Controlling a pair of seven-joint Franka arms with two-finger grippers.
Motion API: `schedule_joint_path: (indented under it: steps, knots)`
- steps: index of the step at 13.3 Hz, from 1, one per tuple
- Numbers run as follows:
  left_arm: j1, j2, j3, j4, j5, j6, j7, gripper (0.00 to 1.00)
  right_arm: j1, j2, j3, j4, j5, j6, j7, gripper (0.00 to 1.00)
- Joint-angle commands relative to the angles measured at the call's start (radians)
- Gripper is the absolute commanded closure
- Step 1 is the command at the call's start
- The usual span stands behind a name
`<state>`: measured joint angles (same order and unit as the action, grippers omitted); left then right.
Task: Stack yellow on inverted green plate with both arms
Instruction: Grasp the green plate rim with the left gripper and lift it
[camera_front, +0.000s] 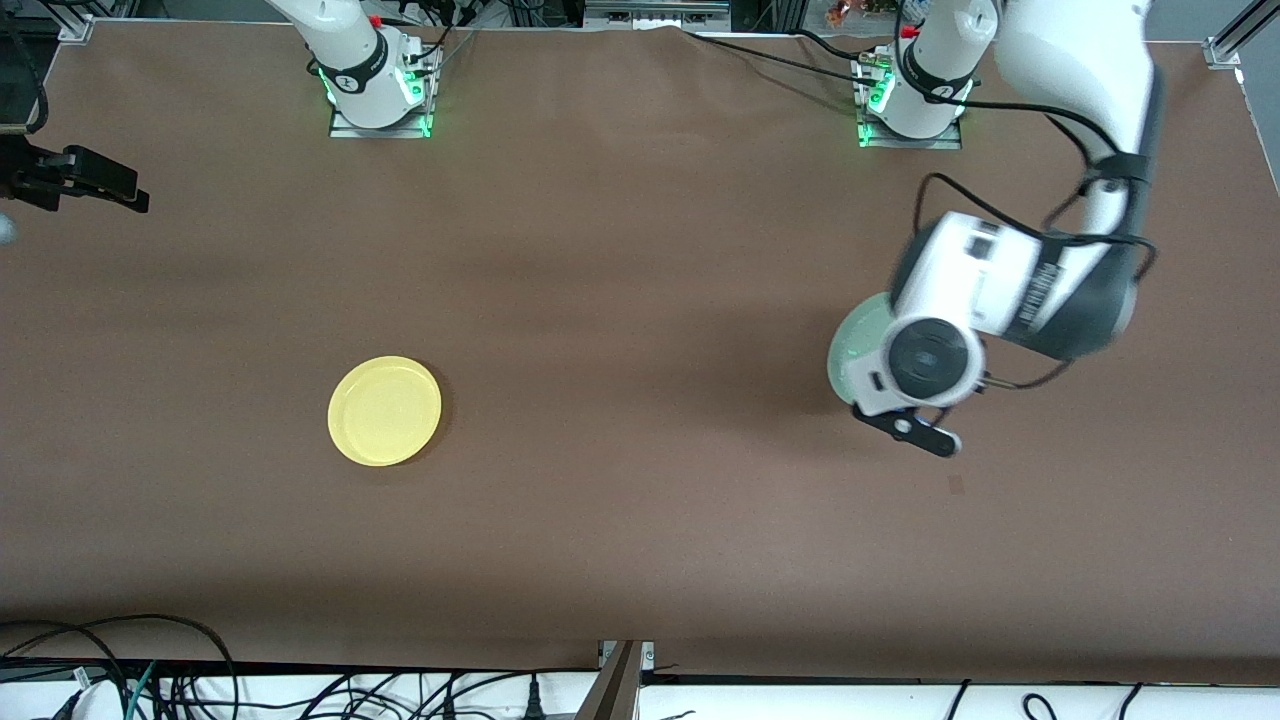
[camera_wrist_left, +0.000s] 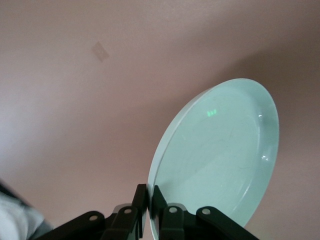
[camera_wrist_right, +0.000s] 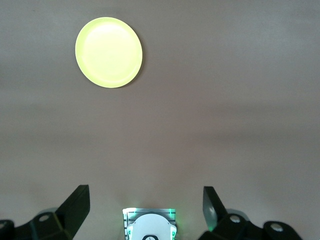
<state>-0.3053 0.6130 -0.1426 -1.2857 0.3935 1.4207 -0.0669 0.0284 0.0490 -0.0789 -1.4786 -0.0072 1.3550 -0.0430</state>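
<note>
The yellow plate (camera_front: 384, 410) lies rim up on the brown table toward the right arm's end; it also shows in the right wrist view (camera_wrist_right: 108, 52). The pale green plate (camera_front: 856, 350) is held off the table, tilted up on edge, toward the left arm's end. My left gripper (camera_wrist_left: 150, 199) is shut on its rim, one finger on each face of the green plate (camera_wrist_left: 220, 155). In the front view the left wrist covers most of the plate. My right gripper (camera_wrist_right: 145, 192) is open and empty, high over its own base, and shows at the left edge of the front view.
My black right gripper (camera_front: 85, 180) juts in at the table edge at the right arm's end. A small dark mark (camera_front: 957, 486) sits on the table near the left hand. Cables hang along the front edge.
</note>
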Motion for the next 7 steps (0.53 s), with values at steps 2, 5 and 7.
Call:
schedule_joint_path:
  steps: [2, 5, 7]
  knots:
    - [-0.228, 0.019, 0.018, 0.019, 0.192, -0.098, -0.251, 1.0, -0.008, 0.012, -0.001, -0.002, 0.0, 0.004, 0.003, 0.0]
    - [-0.406, 0.088, 0.032, 0.016, 0.289, -0.166, -0.43, 1.0, -0.011, 0.049, -0.002, -0.002, -0.008, 0.019, 0.003, 0.0]
    - [-0.497, 0.146, 0.032, 0.003, 0.446, -0.209, -0.528, 1.0, -0.016, 0.096, -0.002, -0.003, -0.007, 0.061, 0.003, 0.0]
